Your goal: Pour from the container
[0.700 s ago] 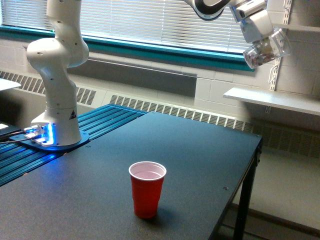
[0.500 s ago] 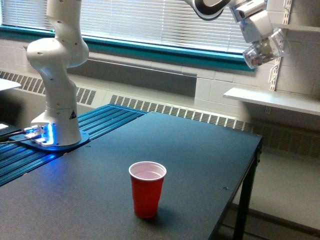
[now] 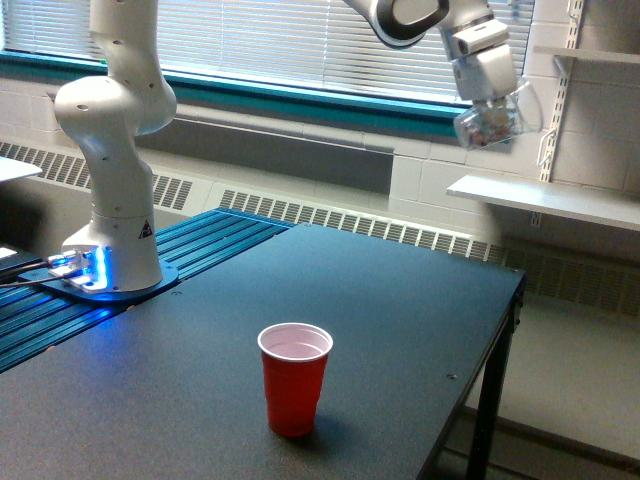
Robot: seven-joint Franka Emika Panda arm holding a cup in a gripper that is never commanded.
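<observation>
**High above the table, we hold the container aloft**

Above the dark table, we see our white arm rise from its lit base and reach across the top. Our gripper clasps the container, tilted, reddish and whitish pieces inside, well above the table's far edge. The red cup stands upright near the table's front, well apart.

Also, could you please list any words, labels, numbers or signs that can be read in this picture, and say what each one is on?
No text can be read here.
A small dark triangular mark sits on the robot arm's base column; it is too small to make out.
The red cup, the clear container in the gripper and the table show no lettering.
</observation>
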